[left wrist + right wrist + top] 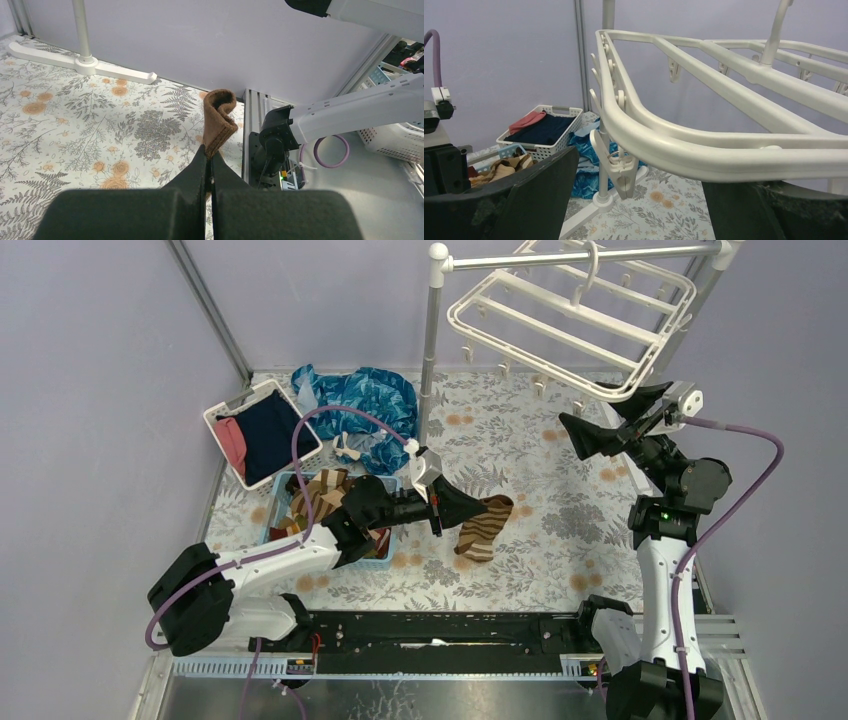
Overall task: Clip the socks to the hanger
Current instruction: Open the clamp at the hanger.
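Note:
My left gripper is shut on a brown-and-tan striped sock, which hangs from it over the floral mat. In the left wrist view the sock's brown cuff sticks up from between the shut fingertips of the gripper. Several more socks lie in a blue basket. The white hanger hangs from the rack bar at the top right. My right gripper is open and empty just under the hanger's near edge. In the right wrist view the hanger frame crosses above the open gripper, and a white clip dangles between the fingers.
The grey-white rack pole stands at mid-back with its foot on the mat. A white basket with navy and pink clothes sits at the back left. A blue patterned cloth lies beside it. The blue basket's rim is under my left arm.

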Robot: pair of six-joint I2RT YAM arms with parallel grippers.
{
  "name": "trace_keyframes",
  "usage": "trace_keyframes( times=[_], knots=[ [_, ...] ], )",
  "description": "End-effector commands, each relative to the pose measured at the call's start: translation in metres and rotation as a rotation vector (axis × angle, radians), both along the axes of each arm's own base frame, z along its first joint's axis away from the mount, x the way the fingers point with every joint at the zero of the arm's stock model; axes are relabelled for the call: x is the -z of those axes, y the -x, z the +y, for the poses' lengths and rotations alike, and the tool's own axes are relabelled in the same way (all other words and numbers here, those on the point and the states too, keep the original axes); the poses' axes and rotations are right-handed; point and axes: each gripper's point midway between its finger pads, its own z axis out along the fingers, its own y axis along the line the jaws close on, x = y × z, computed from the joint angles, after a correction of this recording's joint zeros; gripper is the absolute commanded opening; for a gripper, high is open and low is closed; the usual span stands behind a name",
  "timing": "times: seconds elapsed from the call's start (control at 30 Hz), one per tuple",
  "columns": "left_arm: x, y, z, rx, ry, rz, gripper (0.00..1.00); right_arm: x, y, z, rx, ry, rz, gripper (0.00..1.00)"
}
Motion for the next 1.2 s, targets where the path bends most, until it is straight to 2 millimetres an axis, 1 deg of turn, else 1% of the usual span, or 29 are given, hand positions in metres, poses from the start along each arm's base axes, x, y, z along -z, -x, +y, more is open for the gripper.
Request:
trace_keyframes(
  times=[0.0, 0.13, 0.3, 0.5, 0.87, 1.17],
  knots=[
    [-0.0193, -0.0038, -0.0002, -0.019, 0.061, -0.034, 0.0, -0.0226, 0.0053, 0.0005, 0.008, -0.049, -0.039, 0.95],
    [-0.0206, -0.0037, -0.0004, -0.017, 0.066, -0.027, 0.0, -0.022, 0.0047, -0.0019, 0.017, -0.097, -0.012, 0.93],
    [-0.0211, -0.0024, -0.0009, -0.01, 0.071, -0.013, 0.0, -0.0256, 0.0059, -0.0033, 0.024, -0.12, -0.023, 0.89],
    [-0.019, -0.0025, -0.0003, -0.012, 0.075, 0.007, 0.0, -0.0209, 0.0062, -0.002, 0.019, -0.123, -0.024, 0.83],
    [-0.0201, -0.0029, -0.0026, -0.005, 0.081, 0.018, 0.0, -0.0218, 0.0065, -0.0018, 0.019, -0.123, -0.036, 0.59],
    [-0.0208, -0.0028, -0.0045, 0.001, 0.081, 0.02, 0.0, -0.0202, 0.0081, -0.0007, 0.01, -0.123, -0.039, 0.44]
  ],
)
